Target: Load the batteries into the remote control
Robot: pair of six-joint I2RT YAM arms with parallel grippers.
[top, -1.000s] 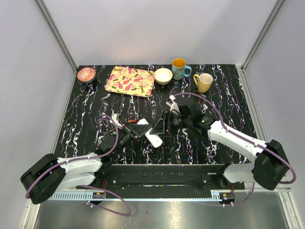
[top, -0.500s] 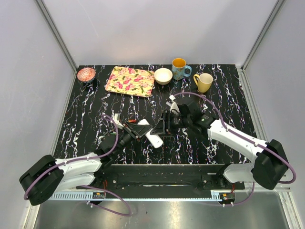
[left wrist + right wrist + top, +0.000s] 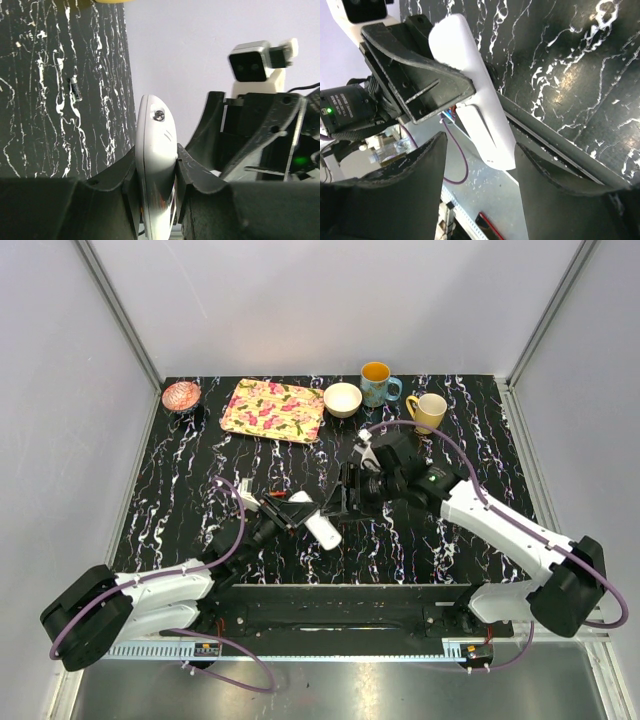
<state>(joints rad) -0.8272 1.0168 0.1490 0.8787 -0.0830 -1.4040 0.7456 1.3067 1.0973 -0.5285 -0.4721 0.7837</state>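
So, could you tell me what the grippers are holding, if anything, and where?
The left gripper clamps the remote control near one end, on opposite sides. The right gripper is open, holding nothing.

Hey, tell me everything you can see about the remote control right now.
The remote control is a slim white bar of glossy-looking plastic with rounded ends. The left wrist view shows a small screw and short grooves near one end. It appears lifted off the table, clamped across its thin sides by the left gripper. Its free end sits between the spread fingers of the right gripper, which seem not to touch it. No screen shows.
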